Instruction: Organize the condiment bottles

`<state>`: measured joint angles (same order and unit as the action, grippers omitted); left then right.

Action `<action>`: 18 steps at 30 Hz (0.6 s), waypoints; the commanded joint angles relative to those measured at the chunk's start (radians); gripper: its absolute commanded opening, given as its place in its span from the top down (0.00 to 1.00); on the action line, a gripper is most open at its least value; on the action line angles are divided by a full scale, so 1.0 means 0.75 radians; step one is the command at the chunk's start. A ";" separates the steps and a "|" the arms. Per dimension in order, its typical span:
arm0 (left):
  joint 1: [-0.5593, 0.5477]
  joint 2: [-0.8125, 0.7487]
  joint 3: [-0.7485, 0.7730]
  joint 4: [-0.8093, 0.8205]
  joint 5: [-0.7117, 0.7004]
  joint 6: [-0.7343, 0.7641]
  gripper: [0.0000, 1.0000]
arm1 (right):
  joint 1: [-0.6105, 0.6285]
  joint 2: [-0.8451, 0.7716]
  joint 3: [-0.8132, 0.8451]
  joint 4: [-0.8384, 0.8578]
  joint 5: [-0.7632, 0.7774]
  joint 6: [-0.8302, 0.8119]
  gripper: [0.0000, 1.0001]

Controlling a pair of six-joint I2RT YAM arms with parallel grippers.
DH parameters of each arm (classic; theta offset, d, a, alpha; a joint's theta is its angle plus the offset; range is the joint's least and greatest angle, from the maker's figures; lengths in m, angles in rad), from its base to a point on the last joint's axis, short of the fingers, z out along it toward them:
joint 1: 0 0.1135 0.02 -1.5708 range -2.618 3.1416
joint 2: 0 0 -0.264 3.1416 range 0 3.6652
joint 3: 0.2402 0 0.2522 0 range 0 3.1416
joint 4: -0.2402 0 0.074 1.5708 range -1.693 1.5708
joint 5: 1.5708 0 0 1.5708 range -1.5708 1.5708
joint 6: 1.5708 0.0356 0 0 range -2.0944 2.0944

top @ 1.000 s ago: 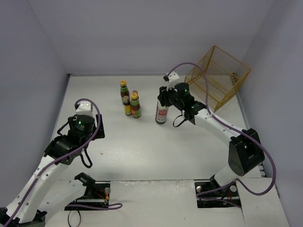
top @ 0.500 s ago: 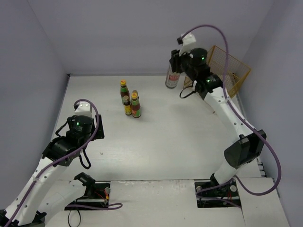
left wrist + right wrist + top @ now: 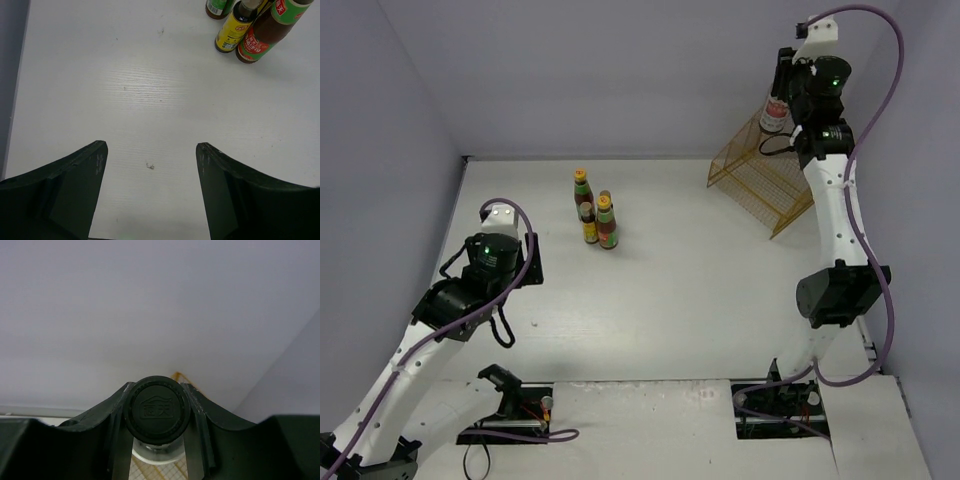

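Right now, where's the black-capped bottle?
Top view, upper right: the black-capped bottle hangs in the right gripper, in the air over the basket, well away from the other bottles.

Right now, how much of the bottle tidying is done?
Done: nothing that I can see. No bottle shows in the wire basket yet. In hand: the right gripper holds the black-capped bottle high in the air by the basket. To do: the other bottles stand grouped on the table, and the left gripper is open and holds nothing.
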<state>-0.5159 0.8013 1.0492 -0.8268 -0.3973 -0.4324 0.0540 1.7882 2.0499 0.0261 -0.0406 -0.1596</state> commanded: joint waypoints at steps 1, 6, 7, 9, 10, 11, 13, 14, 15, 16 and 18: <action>0.009 0.018 0.094 0.065 -0.029 0.028 0.29 | -0.066 0.000 0.157 0.319 -0.038 0.000 1.00; 0.009 0.030 0.106 0.088 -0.016 0.045 0.29 | -0.182 0.074 0.228 0.344 -0.064 0.025 1.00; 0.009 0.030 0.106 0.090 -0.010 0.047 0.29 | -0.193 0.086 0.237 0.348 -0.075 0.029 1.00; 0.009 0.024 0.096 0.096 0.006 0.053 0.29 | -0.215 0.115 0.247 0.362 -0.077 0.037 1.00; 0.009 0.020 0.090 0.100 0.014 0.055 0.29 | -0.221 0.121 0.255 0.370 -0.075 0.041 1.00; 0.009 0.016 0.072 0.108 0.022 0.055 0.29 | -0.227 0.135 0.257 0.376 -0.075 0.041 1.00; 0.009 0.009 0.057 0.113 0.029 0.053 0.29 | -0.250 0.146 0.263 0.391 -0.077 0.055 1.00; 0.009 0.009 0.053 0.113 0.031 0.047 0.29 | -0.256 0.150 0.269 0.391 -0.089 0.061 1.00; 0.009 0.009 0.047 0.111 0.035 0.043 0.29 | -0.262 0.162 0.275 0.393 -0.091 0.066 1.00; 0.009 0.012 0.043 0.110 0.037 0.039 0.29 | -0.270 0.170 0.280 0.401 -0.093 0.066 1.00; 0.009 0.018 0.033 0.115 0.037 0.030 0.29 | -0.281 0.189 0.286 0.403 -0.099 0.072 1.00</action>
<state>-0.5159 0.8097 1.0668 -0.7952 -0.3737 -0.4065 -0.1455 1.9633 2.1662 0.0570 -0.0849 -0.1192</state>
